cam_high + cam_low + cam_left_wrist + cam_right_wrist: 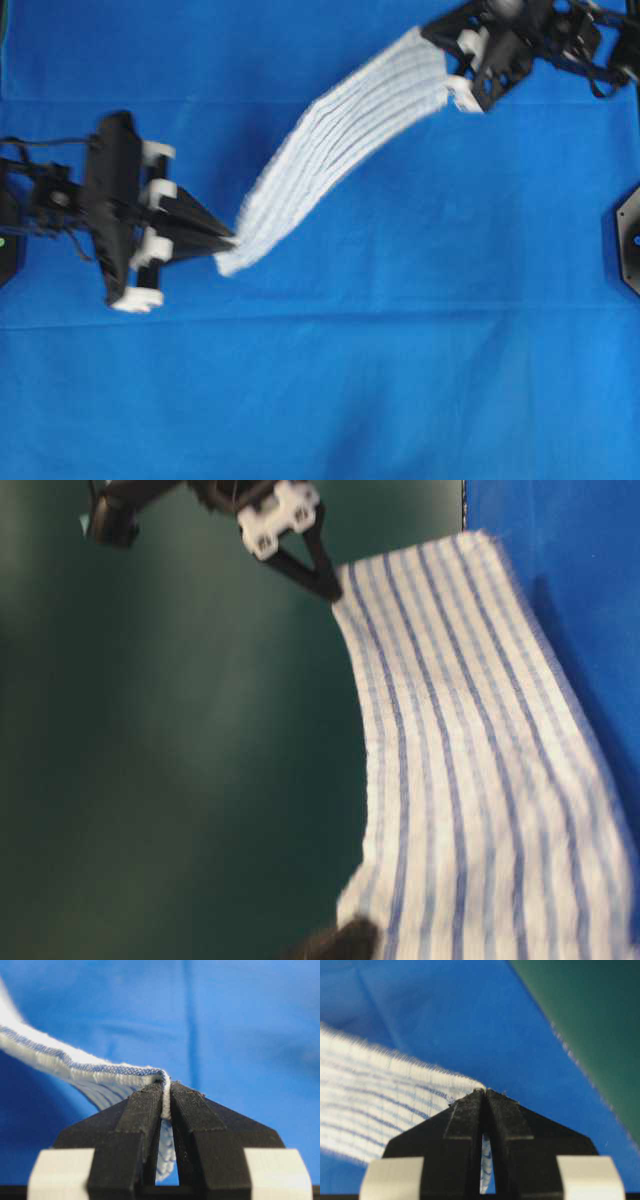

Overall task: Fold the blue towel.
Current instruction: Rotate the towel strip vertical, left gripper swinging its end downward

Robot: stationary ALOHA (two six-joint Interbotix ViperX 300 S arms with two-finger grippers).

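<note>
Towel: your white, blue-striped towel (340,150) is up in the air, not lying on the bench. It hangs like a little bridge between your two arms.

Long way: its long side runs from the far right down to the near left in the overhead view. The stripes run the same way.

Left jaws: your left gripper (228,243) has its jaws pressed together on the near-left end of the towel. In the left wrist view you can see the white edge squeezed between the two black tips (166,1105).

Right jaws: your right gripper (455,85) has its jaws pressed together on the far-right end. In the right wrist view a bit of striped cloth shows in the slit between the tips (484,1160).

Under it: the big plain blue cloth (320,380) covers the bench below.

Which arm is nearer: each arm holds one end, so neither is closer to the whole towel. The middle sags a bit between them.

What matters next: I think the fold turns on bringing one held end over to meet the other along that slanted line. Keep both ends level, or the towel may twist.

Blur: the pictures are a bit smeared, so I can't tell how tight the cloth is pulled.
</note>
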